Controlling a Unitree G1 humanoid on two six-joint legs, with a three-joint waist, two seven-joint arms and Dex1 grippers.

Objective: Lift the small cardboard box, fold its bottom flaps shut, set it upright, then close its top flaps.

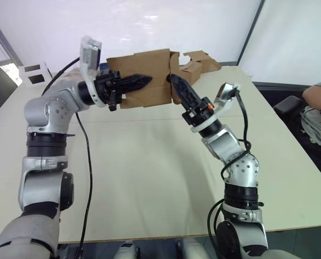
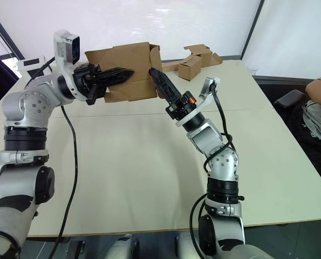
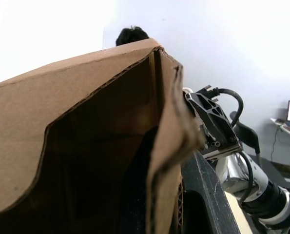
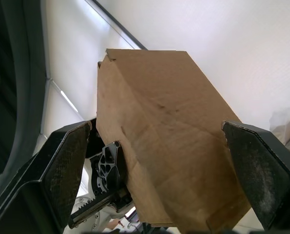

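- You had the small cardboard box held up off the table, between the two arms.
- Your left gripper lay across the box's near wall with its fingers drawn together; whether they pinched cardboard or merely pressed on it, I could not tell.
- Your right gripper was spread wide, the box ahead of it between the fingers, gripping nothing.
- The box's long axis ran left to right, so its right end was nearest your right gripper, likely the one to fold flaps.
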